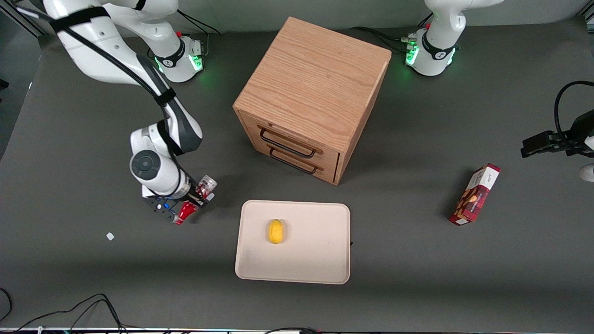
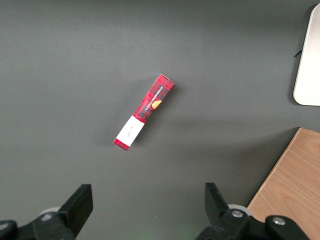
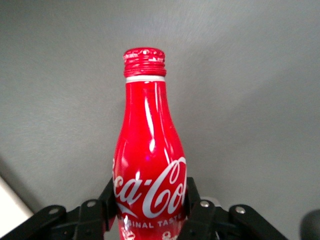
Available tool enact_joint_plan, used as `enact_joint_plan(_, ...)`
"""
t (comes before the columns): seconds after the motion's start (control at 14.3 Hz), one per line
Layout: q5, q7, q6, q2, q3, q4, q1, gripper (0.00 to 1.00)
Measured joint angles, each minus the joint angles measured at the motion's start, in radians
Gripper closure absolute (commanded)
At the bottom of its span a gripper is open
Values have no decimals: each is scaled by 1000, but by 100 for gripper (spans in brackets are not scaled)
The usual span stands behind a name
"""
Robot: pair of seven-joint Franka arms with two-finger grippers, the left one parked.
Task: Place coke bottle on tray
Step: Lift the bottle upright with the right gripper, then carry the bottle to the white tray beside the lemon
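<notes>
Gripper: the right arm's gripper (image 1: pixel 192 204) sits at the lower left of centre in the front view, above the dark table (image 1: pixel 69 153) just beside the tray, its fingers (image 3: pixel 196 197) clamped on the coke bottle.
Coke bottle: the coke bottle (image 3: pixel 149 165) is gripped around its lower body, with the red cap (image 3: pixel 144 61) pointing away from the wrist; in the front view it (image 1: pixel 188 211) is tilted, off the tray.
Tray: the cream tray (image 1: pixel 320 250) lies below centre of the front view, nearer to the camera than the drawer cabinet.
Lemon: a yellow lemon (image 1: pixel 275 231) rests on the tray.
Drawer cabinet: the wooden drawer cabinet (image 1: pixel 315 93) stands at upper centre.
Snack box: a red snack box (image 1: pixel 474 195) lies toward the parked arm's end of the table.
</notes>
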Motion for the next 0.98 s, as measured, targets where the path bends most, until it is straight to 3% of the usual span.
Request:
enact_joint_plan(0.28, 1, -102, -272, -149, 221, 41, -240, 100)
enact_joint_plan(0.49, 4, -172, -535, -203, 379, 164, -401, 100)
enact_joint_plan(0.7, 34, -251, -729, -207, 401, 344, -424, 100)
enact_joint_plan(0.98, 41, -275, -809, -184, 403, 470, -423, 100)
